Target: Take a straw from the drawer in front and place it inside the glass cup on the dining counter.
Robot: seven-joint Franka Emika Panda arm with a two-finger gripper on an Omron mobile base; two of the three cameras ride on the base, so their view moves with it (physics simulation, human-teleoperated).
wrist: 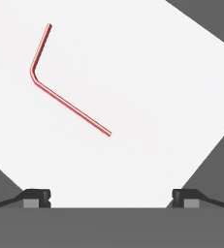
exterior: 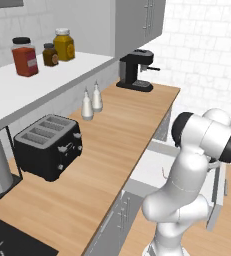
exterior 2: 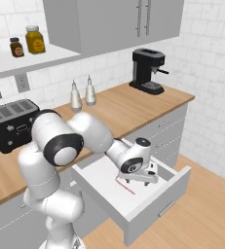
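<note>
**Open gripper poised over the straw in the pulled-out drawer**

A wooden worktop (exterior 2: 128, 109) over grey cabinets carries a toaster (exterior: 49, 146), two small bottles (exterior 2: 83, 94) and a coffee machine (exterior 2: 148, 70). Below it the drawer (exterior 2: 148, 194) stands open. The arm bends down into it, the gripper (wrist: 111, 197) pointing at the white floor, jaws wide apart and empty. The straw (wrist: 60, 87), thin, red and bent, lies flat on the drawer floor, apart from the fingertips (wrist: 36, 196), with nothing lying over it.
</note>
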